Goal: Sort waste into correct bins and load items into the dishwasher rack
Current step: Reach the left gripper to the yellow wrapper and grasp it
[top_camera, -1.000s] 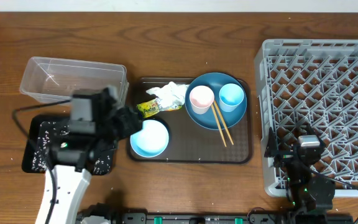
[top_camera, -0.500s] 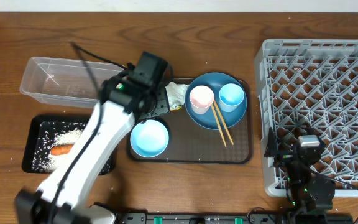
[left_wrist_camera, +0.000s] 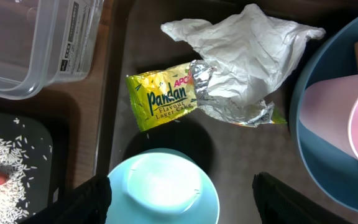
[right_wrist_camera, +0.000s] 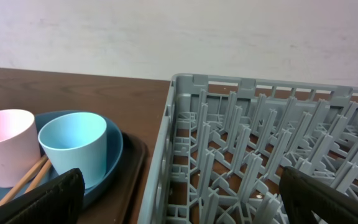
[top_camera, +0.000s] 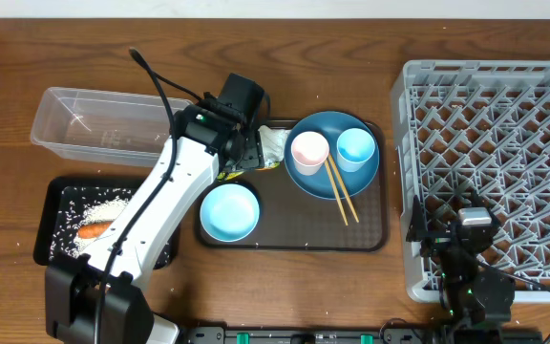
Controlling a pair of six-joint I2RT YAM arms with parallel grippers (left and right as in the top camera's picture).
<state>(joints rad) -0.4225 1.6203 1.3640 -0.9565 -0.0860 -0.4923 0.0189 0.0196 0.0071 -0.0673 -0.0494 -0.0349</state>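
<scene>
My left gripper (top_camera: 244, 151) is open and empty, hovering over the left end of the brown tray. In the left wrist view its fingers (left_wrist_camera: 185, 202) straddle the light blue bowl (left_wrist_camera: 163, 190), with the yellow-green wrapper (left_wrist_camera: 163, 99) and crumpled white tissue (left_wrist_camera: 247, 50) just beyond. The orange carrot (top_camera: 94, 229) and white rice (top_camera: 89, 203) lie in the black tray (top_camera: 51, 250). The clear tub (top_camera: 113, 122) is empty. The blue plate (top_camera: 332, 177) holds the pink cup (top_camera: 308, 150), light blue cup (top_camera: 355, 147) and chopsticks (top_camera: 340, 189). My right gripper (right_wrist_camera: 182, 199) is open over the grey rack (top_camera: 495, 162).
The dark brown serving tray (top_camera: 294, 234) carries the bowl (top_camera: 229, 211), plate, wrapper and tissue. The rack's left wall (right_wrist_camera: 166, 155) stands close beside the serving tray. My left arm (top_camera: 151, 220) stretches across the black tray's right end.
My left arm swung from over the black tray up and right to the wrapper and tissue. The carrot now shows lying in the black tray. The right arm stayed still.
</scene>
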